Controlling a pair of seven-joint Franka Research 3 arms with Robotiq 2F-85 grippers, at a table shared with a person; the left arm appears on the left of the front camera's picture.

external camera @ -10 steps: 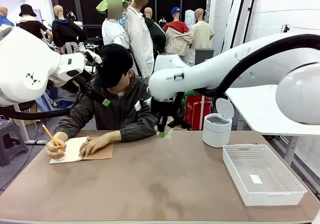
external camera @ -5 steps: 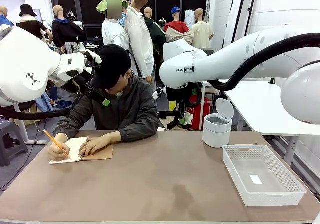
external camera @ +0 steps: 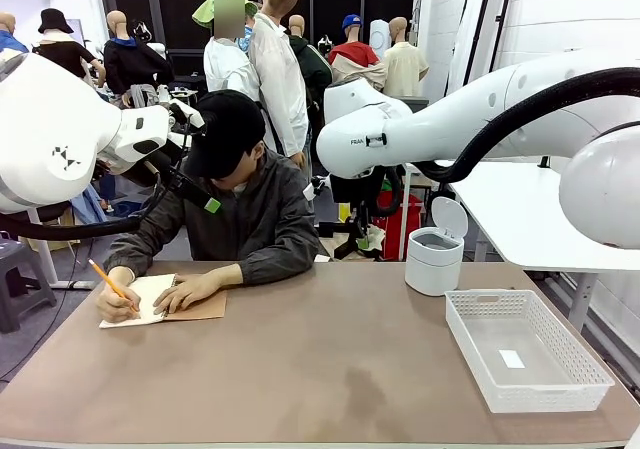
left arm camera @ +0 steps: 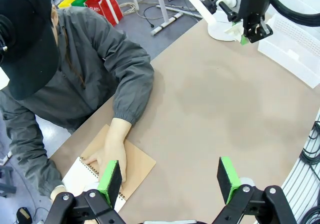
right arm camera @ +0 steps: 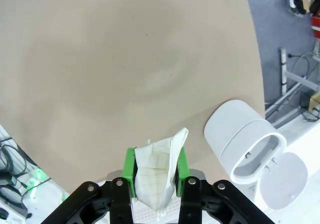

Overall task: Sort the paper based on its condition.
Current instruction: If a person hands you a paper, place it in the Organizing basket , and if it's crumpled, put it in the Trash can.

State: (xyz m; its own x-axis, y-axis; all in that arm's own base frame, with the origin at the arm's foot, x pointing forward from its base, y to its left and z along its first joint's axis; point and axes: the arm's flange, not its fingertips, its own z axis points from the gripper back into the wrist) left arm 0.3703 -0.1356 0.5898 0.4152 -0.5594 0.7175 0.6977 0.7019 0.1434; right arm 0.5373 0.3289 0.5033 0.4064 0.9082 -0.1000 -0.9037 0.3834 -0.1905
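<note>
Person (external camera: 245,219) writing in notebook (external camera: 148,301); white basket (external camera: 466,339) at right.

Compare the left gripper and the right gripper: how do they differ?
The left gripper is open and empty; the right gripper is shut on crumpled paper. The left gripper hangs over the person's hand and notebook; the right gripper hangs over the table near the bin. Both have green pads.

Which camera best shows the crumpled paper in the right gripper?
Right wrist view: the crumpled paper sits close up, clamped in the right gripper. Left wrist view shows it small and distant; front view, barely a scrap.
</note>
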